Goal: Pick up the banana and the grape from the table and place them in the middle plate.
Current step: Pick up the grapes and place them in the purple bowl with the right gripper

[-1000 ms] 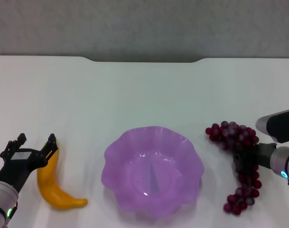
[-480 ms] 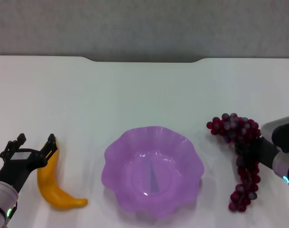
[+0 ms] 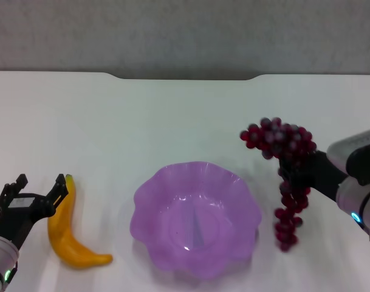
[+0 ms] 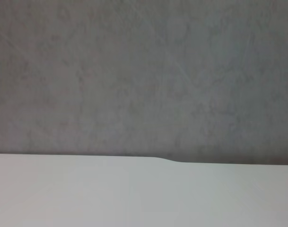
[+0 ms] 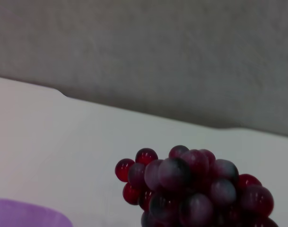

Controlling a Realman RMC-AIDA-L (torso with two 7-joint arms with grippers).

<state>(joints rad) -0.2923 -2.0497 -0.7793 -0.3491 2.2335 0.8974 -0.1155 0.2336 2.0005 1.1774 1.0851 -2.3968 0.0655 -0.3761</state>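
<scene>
Left hand [image 3: 36, 193]: low at the near-left, black fingers spread wide, gripping nothing, one fingertip just beside the banana's top end.
Banana [image 3: 68, 231]: curved, glossy yellow-orange, flat on the plain white worktop [image 3: 172, 115], left of the plate.
Plate [image 3: 195, 216]: translucent purple plastic bowl with a wavy scalloped rim, dead centre, nothing in it.
Grapes [image 3: 283, 159]: long dark red-purple bunch, lifted off the worktop, dangling just right of the plate's rim.
Right hand [image 3: 292, 173]: clamped on the bunch's middle.
</scene>
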